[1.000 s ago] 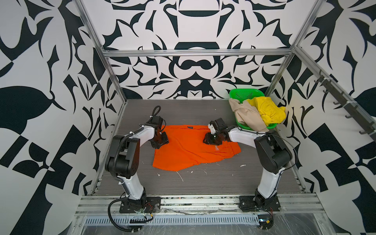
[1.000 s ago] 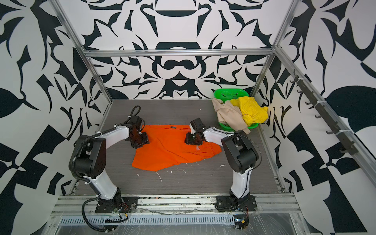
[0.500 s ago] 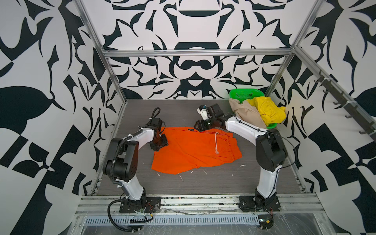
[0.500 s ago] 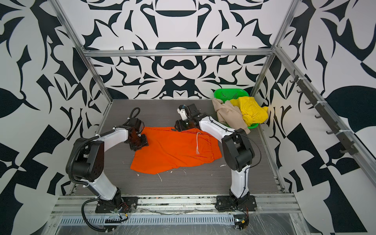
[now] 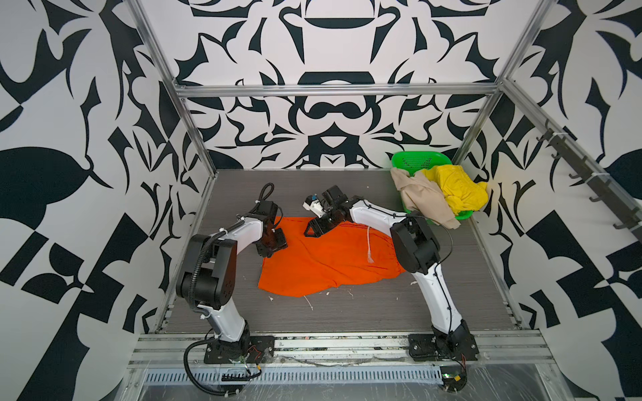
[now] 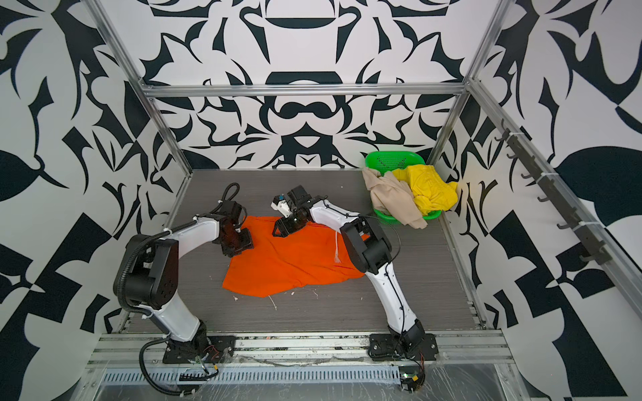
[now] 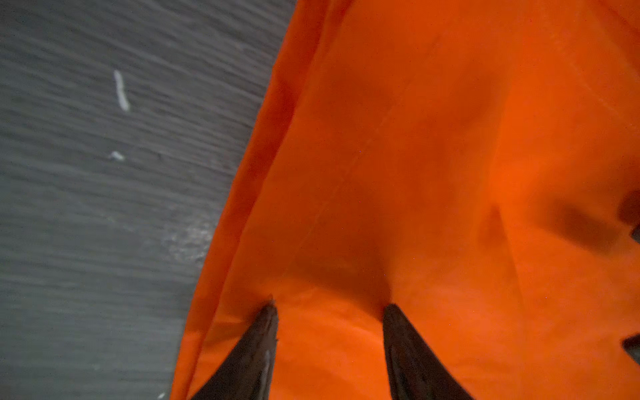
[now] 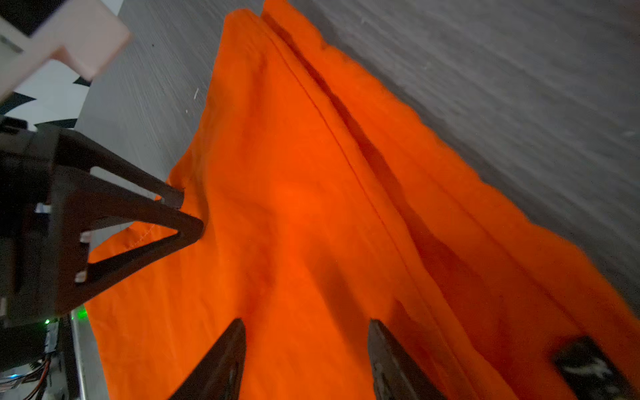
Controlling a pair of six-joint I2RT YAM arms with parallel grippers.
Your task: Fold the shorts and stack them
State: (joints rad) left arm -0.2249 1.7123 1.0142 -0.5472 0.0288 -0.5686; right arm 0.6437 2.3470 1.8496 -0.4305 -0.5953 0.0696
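We are judging the orange shorts, lying spread apart from the green basket, as light, limp and slippery, and we are favouring a hemmed edge. The left gripper and right gripper are keeping fingers spread, gripping nothing. The right arm is hiding the basket-side edge. The beige shorts and yellow shorts are bunching over the basket, shapes unclear.

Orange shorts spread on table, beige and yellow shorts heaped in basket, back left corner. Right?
Wrong corner: the basket sits in the back right corner, as both top views show. The orange shorts are spread on the table; the beige shorts and yellow shorts are heaped in it.
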